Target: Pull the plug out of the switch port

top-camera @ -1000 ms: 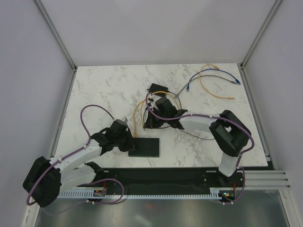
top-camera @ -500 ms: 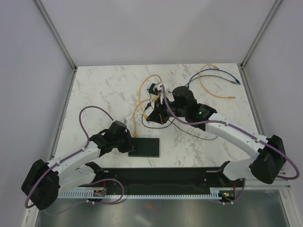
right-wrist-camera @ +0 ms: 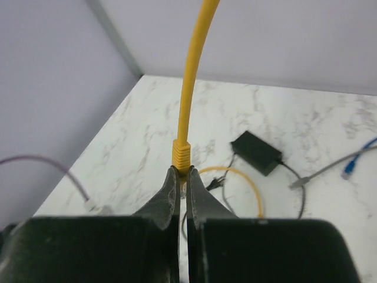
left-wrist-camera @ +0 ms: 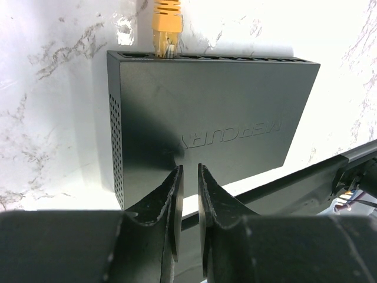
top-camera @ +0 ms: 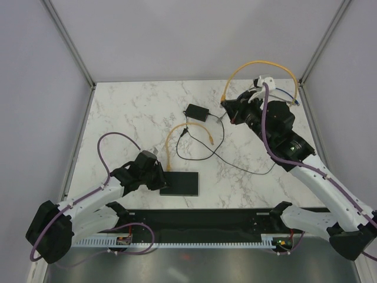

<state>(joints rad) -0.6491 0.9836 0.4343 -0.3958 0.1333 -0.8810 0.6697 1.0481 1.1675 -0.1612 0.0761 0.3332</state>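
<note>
At the switch's (left-wrist-camera: pixel 206 127) leftmost port a yellow plug (left-wrist-camera: pixel 165 26) sits half-hidden, the left gripper (left-wrist-camera: pixel 188 194) clenched empty, while the right gripper (right-wrist-camera: pixel 184 186) grasps another yellow plug (right-wrist-camera: pixel 182 155), its clip obscured.

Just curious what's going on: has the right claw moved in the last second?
Yes. The right claw swung away from the small black box toward the table's far right corner, carrying a yellow cable.

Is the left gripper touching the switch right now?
Cannot tell. In the left wrist view the left gripper fingers overlap the switch near edge, nearly closed, but neither contact nor a gap shows plainly.
</note>
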